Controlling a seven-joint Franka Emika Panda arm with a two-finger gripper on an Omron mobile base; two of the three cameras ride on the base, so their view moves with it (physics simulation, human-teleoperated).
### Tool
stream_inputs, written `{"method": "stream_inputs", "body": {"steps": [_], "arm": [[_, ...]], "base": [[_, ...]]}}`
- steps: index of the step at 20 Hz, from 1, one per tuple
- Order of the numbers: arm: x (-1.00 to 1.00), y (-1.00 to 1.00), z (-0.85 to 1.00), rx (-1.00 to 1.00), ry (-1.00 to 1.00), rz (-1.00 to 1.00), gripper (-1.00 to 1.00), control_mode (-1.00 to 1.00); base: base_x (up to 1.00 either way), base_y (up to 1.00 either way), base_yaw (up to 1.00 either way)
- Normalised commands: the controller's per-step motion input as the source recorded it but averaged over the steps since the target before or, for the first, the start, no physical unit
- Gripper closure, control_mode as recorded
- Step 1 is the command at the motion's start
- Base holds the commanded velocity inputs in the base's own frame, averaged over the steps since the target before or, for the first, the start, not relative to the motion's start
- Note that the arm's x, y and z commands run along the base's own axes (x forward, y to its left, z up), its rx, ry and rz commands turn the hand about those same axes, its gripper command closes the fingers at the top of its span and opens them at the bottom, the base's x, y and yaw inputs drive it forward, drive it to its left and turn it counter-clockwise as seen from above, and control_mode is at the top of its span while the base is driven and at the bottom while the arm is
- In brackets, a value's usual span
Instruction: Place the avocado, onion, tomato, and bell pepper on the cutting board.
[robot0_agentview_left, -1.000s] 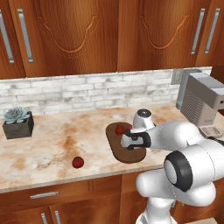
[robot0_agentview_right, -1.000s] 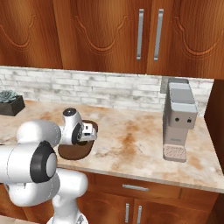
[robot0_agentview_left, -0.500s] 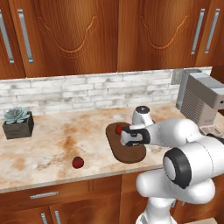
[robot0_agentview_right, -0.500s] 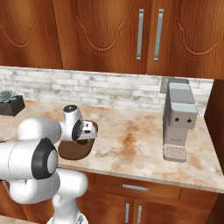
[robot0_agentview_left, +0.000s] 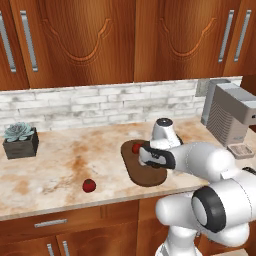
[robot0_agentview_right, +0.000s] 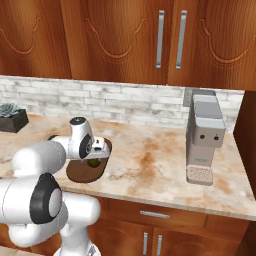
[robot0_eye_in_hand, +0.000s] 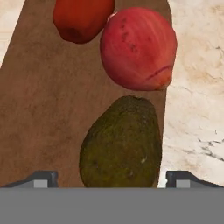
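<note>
The dark olive avocado (robot0_eye_in_hand: 120, 144) lies on the dark brown cutting board (robot0_eye_in_hand: 48, 100), between the two fingertips of my gripper (robot0_eye_in_hand: 111, 179), which stands open with a gap on each side of it. Just beyond it on the board rests a pinkish-red streaked onion (robot0_eye_in_hand: 138, 48), and past that an orange-red round item (robot0_eye_in_hand: 83, 17), tomato or bell pepper, I cannot tell which. From the left base view my gripper (robot0_agentview_left: 150, 161) hovers low over the cutting board (robot0_agentview_left: 142, 175). From the right, the avocado (robot0_agentview_right: 93, 162) peeks out under the gripper (robot0_agentview_right: 94, 156).
A small red round item (robot0_agentview_left: 89, 185) lies alone on the marble counter, left of the board near the front edge. A potted succulent (robot0_agentview_left: 21, 140) stands at the far left by the brick backsplash. A grey coffee machine (robot0_agentview_left: 230, 117) occupies the right end.
The jaws have spread apart and let go of the avocado, which now rests on the board. The arm has hardly moved.
</note>
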Motion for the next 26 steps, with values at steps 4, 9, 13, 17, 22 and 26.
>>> {"method": "stream_inputs", "body": {"steps": [4,9,13,17,22,26], "arm": [[0.00,0.00,0.52,0.00,-0.05,-0.04,-1.00,-1.00],[-0.07,0.11,0.62,0.00,-0.03,-0.01,-1.00,-1.00],[-0.23,0.33,0.40,0.02,-0.03,0.00,-1.00,-1.00],[-0.39,0.47,0.14,0.03,-0.02,0.00,-1.00,-1.00],[-0.43,0.62,0.01,0.01,-0.02,0.01,-1.00,-1.00],[-0.37,0.68,0.00,0.00,-0.02,0.03,-1.00,-1.00]], "base": [[0.00,0.00,0.00],[0.00,0.00,0.00],[0.00,0.00,0.00],[0.00,0.00,0.00],[0.00,0.00,0.00],[0.00,0.00,0.00]]}}
